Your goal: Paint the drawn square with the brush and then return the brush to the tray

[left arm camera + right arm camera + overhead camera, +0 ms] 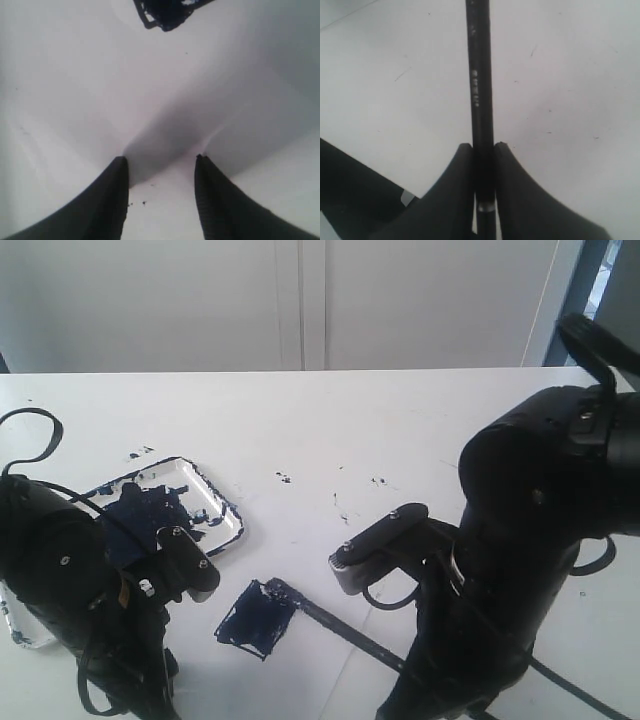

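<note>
White tabletop (400,430), flecked with paint, carries it all. We find the tray (222,502) at left, partly behind our left arm (60,570), which may crowd the return. Nearer lies the drawn square (258,618), mostly filled. The brush (340,627), tip at its corner, looks light, stiff, slick; right fingers (460,170) pinch its handle. Left fingers (112,190) stand wide, empty.

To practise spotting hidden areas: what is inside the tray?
Dark blue paint blotches smear the tray's visible floor, nothing else. The left arm covers the rest, so that part cannot be checked.
</note>
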